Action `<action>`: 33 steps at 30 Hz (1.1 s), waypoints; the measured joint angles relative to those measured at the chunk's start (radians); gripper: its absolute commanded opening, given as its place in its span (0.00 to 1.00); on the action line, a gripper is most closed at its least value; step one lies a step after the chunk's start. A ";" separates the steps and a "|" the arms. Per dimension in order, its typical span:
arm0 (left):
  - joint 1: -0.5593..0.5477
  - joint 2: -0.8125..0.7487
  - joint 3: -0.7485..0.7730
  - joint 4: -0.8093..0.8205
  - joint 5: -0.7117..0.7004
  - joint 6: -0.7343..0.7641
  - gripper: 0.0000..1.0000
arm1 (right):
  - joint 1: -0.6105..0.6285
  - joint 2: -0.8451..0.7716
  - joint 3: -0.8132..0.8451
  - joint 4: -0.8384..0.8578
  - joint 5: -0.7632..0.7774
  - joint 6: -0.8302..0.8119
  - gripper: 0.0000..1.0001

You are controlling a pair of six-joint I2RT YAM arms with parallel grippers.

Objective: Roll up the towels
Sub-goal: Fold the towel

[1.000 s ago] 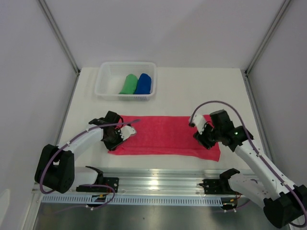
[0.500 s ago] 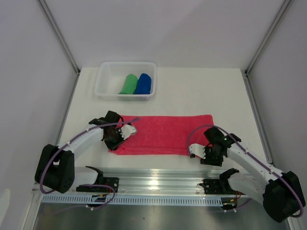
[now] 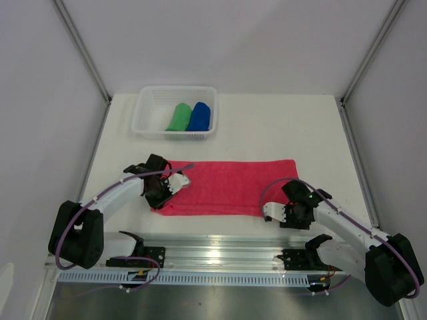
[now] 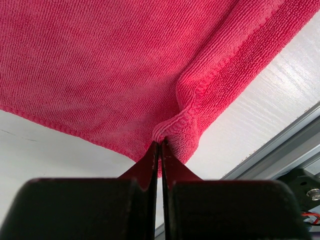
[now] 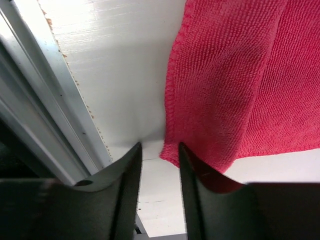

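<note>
From above, the pink-red towel lies spread flat across the near half of the table, its long side running left to right. The left hand sits on the towel's left end. The right hand is low at the towel's near right corner. How the fingers of either hand stand cannot be told from this height. Only this view shows the basket at the far left of the table, well apart from the big towel. The green towel and the blue towel lie rolled up side by side inside it.

The left wrist camera shows that hand's fingers pressed fully together, pinching a small raised fold at the towel's hemmed edge. The cloth puckers just above the fingertips, and a thicker band of cloth runs off beside the pinch.

The right wrist camera shows that hand's fingers partly apart and gripping nothing. The towel's corner lies flat on the table in the gap, with one finger over the cloth and the other over bare table. The metal rail at the table's near edge runs close by.
</note>
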 measured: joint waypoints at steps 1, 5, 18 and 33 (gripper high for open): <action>0.000 0.000 0.000 0.000 0.000 0.000 0.01 | 0.002 0.003 0.000 0.001 0.003 0.000 0.27; 0.000 -0.002 0.000 -0.005 0.000 0.000 0.01 | 0.002 0.007 -0.001 0.011 0.016 -0.002 0.12; 0.001 -0.024 0.006 -0.030 -0.003 0.000 0.01 | 0.002 0.001 0.013 -0.008 -0.004 -0.011 0.00; 0.048 -0.083 0.061 -0.038 -0.019 0.002 0.01 | -0.111 -0.010 0.202 -0.122 -0.122 0.003 0.00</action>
